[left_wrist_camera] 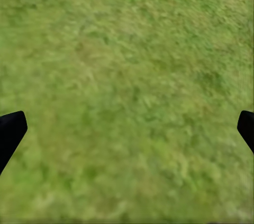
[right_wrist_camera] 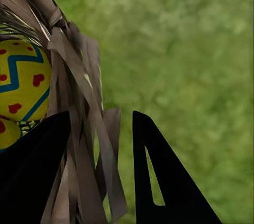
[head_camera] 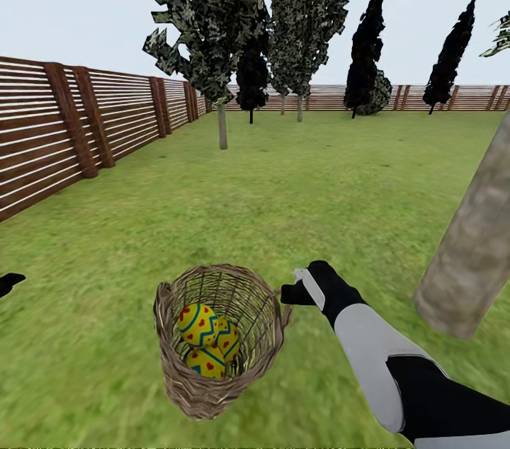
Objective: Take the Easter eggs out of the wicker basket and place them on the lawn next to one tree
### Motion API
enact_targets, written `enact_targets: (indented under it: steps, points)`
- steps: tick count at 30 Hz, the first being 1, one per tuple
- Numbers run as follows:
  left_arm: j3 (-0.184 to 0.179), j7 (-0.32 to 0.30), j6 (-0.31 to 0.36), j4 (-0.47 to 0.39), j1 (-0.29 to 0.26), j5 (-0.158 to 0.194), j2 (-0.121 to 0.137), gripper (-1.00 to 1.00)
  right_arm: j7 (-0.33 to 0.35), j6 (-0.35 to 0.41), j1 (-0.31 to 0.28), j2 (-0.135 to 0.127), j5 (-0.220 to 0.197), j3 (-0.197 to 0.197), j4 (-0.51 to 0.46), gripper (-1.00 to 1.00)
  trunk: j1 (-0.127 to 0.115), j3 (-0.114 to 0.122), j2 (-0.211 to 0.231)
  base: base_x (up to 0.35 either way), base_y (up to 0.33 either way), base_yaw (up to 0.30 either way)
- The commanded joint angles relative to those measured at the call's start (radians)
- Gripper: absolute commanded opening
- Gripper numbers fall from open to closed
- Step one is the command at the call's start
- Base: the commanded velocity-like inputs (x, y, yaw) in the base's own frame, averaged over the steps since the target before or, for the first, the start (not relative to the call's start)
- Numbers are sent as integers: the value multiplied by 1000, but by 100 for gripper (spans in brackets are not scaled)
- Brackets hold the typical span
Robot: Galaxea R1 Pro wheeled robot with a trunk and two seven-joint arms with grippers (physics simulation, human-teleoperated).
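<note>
1. Right black two-fingered gripper at the rim of the small round basket of open-woven tan-brown wicker, on the side nearest the thick trunk.
2. Seen through the right wrist camera: fingers straddling the braided rim, one dark finger inside the weave, the other outside over grass; apparently clamped on the wall, though contact on the inner pad is hidden by wicker strands.
3. Basket tilted in the head view, mouth turned up and toward the camera, base held up off the wide mottled green lawn.
4. Inside the basket, three bright yellow eggs with blue zigzag bands and red marks, bunched together and touching: one upper, one just beside it, one lowest.
5. Close to the right gripper, one egg with red hearts pressed against the inner wall.
6. Right arm, white and black, reaching in from the lower right corner.
7. Thick grey-brown bare trunk with mottled bark standing on the grass near the basket, beyond the right arm.
8. Left gripper spread wide apart over bare grass, only the black fingertips showing at the edges; a dark tip also at the left edge of the head view, well apart from the basket.
9. Brown horizontal-slat wooden fence along the left and far sides, with dark narrow cypress-like trees and a thin-trunked leafy tree beyond.
</note>
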Motion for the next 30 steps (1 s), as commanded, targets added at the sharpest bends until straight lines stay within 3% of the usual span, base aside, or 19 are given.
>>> enact_targets:
  steps: [1,30]
  points:
    - [0,9,4,0,-1,11,0,100,-4,3,-1,1,-22,-8,-2,-100,4,-4,-8,0,0,0]
    - [0,9,4,-1,-1,11,0,100,-2,3,-1,1,-22,-8,-1,-100,115,-95,-211,0,0,0]
